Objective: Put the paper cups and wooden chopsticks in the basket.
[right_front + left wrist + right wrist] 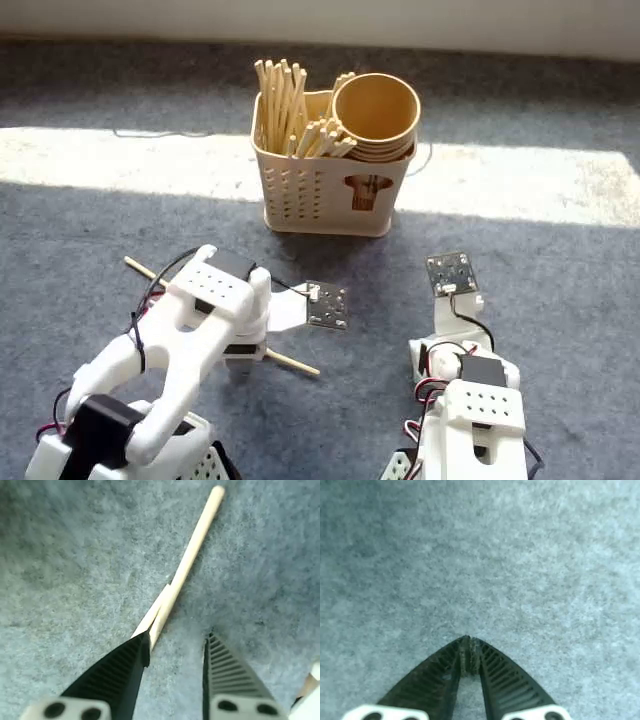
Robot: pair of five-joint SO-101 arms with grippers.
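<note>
Item: loose chopstick (187, 562), flat on the carpet (560, 270), about 7 o'clock from the basket (300, 195). Left pincer (176, 637): spread, one finger touching the stick, which lies off-centre. Advice: shift until the stick sits between both fingers, then close squarely near mid-length to prevent tipping. Right pincer (469, 642): pressed together, holding nothing.

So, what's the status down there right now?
Left pincer open, low over a loose chopstick on the carpet, not gripping. Right pincer shut, empty. Basket holds cups and chopsticks. Nothing in the way.
</note>
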